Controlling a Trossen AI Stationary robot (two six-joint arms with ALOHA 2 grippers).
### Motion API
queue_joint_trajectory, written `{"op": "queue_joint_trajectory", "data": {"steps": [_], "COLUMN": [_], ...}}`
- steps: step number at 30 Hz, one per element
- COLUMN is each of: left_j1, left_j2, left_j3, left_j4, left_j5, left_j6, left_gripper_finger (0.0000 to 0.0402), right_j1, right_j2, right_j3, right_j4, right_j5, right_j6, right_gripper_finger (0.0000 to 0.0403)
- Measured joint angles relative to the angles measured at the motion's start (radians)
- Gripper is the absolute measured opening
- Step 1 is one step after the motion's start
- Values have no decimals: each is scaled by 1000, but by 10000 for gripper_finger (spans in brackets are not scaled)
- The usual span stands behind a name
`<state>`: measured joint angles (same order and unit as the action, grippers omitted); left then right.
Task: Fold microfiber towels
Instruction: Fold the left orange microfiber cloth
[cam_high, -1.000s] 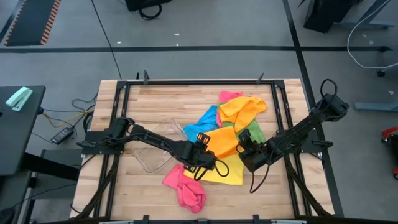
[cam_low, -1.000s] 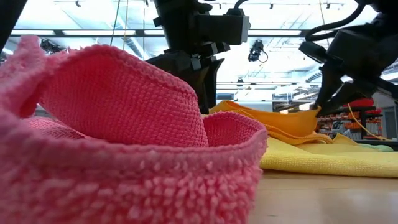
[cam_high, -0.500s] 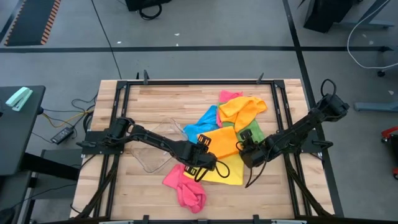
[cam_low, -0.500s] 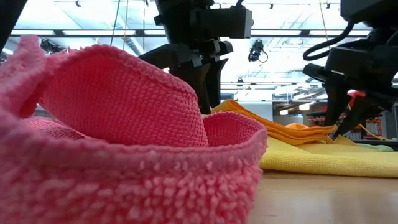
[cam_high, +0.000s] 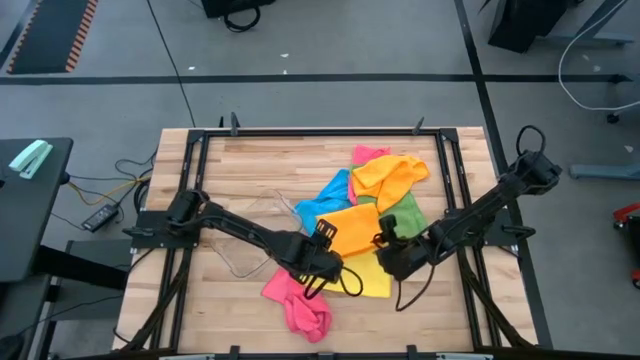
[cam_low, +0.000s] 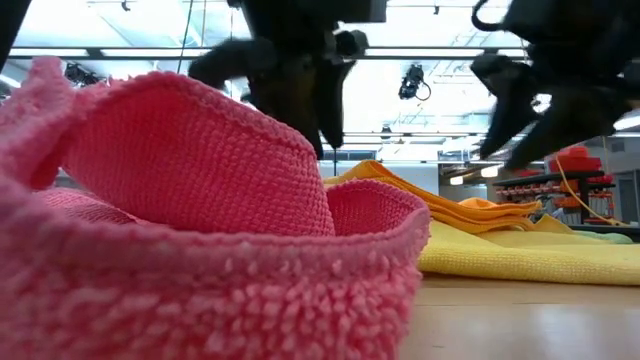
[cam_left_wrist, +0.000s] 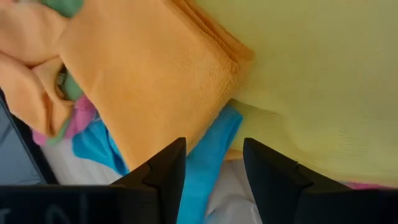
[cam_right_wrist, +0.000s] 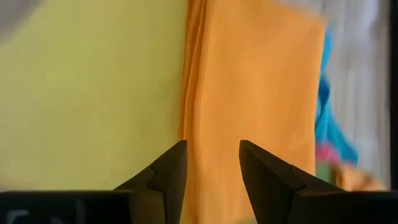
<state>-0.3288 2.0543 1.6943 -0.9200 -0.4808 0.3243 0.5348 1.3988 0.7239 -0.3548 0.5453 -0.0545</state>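
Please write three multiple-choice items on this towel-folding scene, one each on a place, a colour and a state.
1. Where does the clear plastic tray lie?
A. Left of the towel pile
B. On the green towel
C. At the table's far right edge

2. Which colour is the towel crumpled alone at the table's near edge?
A. Blue
B. Pink
C. Green

3. How do the fingers of the two grippers stand?
A. Both clamped on cloth
B. Only the left one clamped on cloth
C. Both apart, holding nothing

Answers: 1 A, the high view shows the tray on bare wood to the left of the pile. 2 B, the pink towel sits apart, in front of the yellow towel. 3 C, the left gripper and the right gripper each show a gap between the fingers, with the orange towel lying flat beneath.
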Motion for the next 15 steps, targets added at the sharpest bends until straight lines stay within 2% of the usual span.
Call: {"op": "queue_joint_trajectory", "data": {"steps": [6,15], "left_j1": [37,74], "left_j2": [-25,-22], "left_j3": [0,0], "left_j4": [-41,-51], "left_j5": [-3,49], "left_j6": [-53,-68], "left_gripper_finger": [155,142], "right_j1": [0,-9], "right_j2": [50,215], "right_j3": [-42,-43], "right_j4": [257,531], "right_j5": [34,79], "right_j6": [-125,-268], "right_gripper_finger": [155,155]}}
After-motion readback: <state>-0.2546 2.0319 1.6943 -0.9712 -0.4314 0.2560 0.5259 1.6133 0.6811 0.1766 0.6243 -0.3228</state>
